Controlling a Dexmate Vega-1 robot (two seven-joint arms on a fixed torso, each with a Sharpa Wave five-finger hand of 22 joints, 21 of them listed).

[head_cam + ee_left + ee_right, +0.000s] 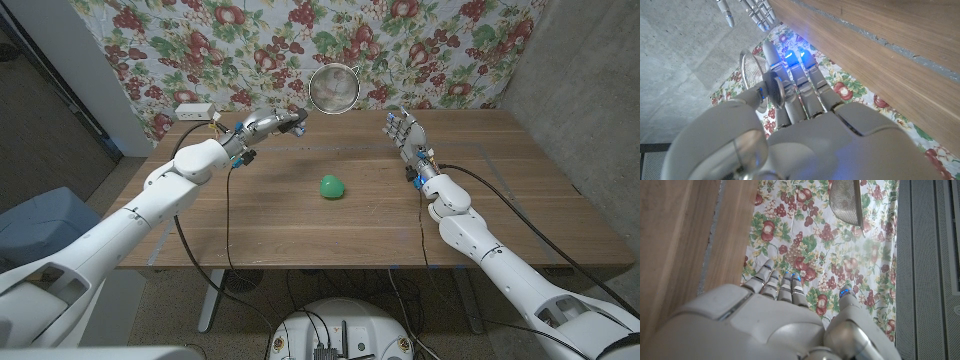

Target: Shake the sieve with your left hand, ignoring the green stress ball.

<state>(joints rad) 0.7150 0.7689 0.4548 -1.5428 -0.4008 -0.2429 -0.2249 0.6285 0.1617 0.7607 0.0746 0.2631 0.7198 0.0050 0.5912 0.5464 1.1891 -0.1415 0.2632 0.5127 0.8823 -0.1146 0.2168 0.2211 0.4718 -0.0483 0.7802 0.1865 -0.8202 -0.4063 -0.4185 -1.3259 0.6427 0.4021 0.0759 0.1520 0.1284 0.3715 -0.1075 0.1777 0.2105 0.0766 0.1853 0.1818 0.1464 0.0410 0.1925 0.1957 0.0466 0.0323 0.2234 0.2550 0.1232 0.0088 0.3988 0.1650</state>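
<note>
STEP: shaking judged under way | sieve (334, 88) held aloft over the surface's (260, 215) far edge, handle pinched by left hand (271, 123) | right hand (405, 131) spread, holding nothing | green stress ball (332, 187) left mid-surface | NEXT: side-to-side wrist strokes called for, grip kept firm

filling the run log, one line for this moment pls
left hand holds sieve raised above table | right hand open, fingers up | green stress ball untouched

No writing, label, brand or number can be read anywhere here; the cloth (300, 40) hanging behind the tabletop (300, 220) carries only a printed fruit-and-leaf pattern, no words.
</note>
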